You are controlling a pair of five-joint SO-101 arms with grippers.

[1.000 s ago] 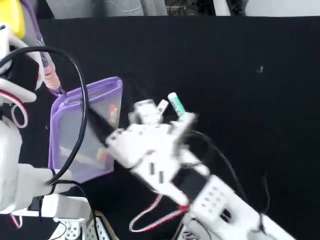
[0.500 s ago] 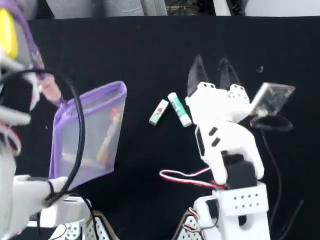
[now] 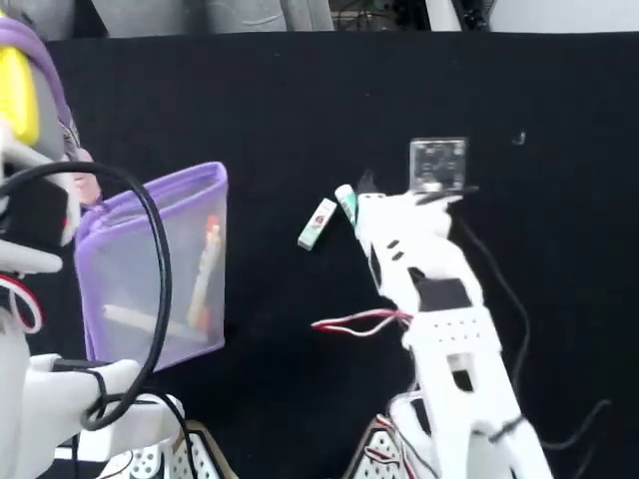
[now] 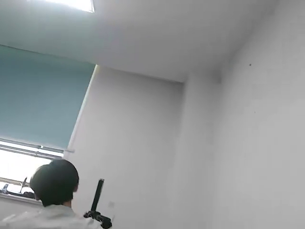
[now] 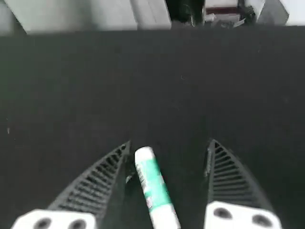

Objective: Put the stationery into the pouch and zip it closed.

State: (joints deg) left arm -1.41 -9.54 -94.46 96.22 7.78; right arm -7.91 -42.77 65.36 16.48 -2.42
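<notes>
One purple pouch (image 3: 150, 269) stands at the left of the high view, up against the left arm (image 3: 25, 339), with a few pens (image 3: 208, 269) already showing through its clear side. Whether that arm grips the pouch cannot be told from these pictures. To the right of the pouch, well apart from it on the black table (image 3: 250, 100), lies a small white piece of stationery (image 3: 317, 224), and just beside that the green-and-white glue stick (image 3: 345, 200).

Farther right again, the right gripper (image 5: 169, 143) is spread wide and holds nothing. Its jaws stand one on each side of the glue stick. In the right wrist view the stick lies between them, with its long axis running roughly along the line of the jaws and only slightly slanted. It sits off centre, close against one jaw and well clear of the other.

The right arm is plainly the nearer one. Judging by this, a closing pinch would take the stick across its narrow width, and the near jaw would probably nudge it sideways first.
</notes>
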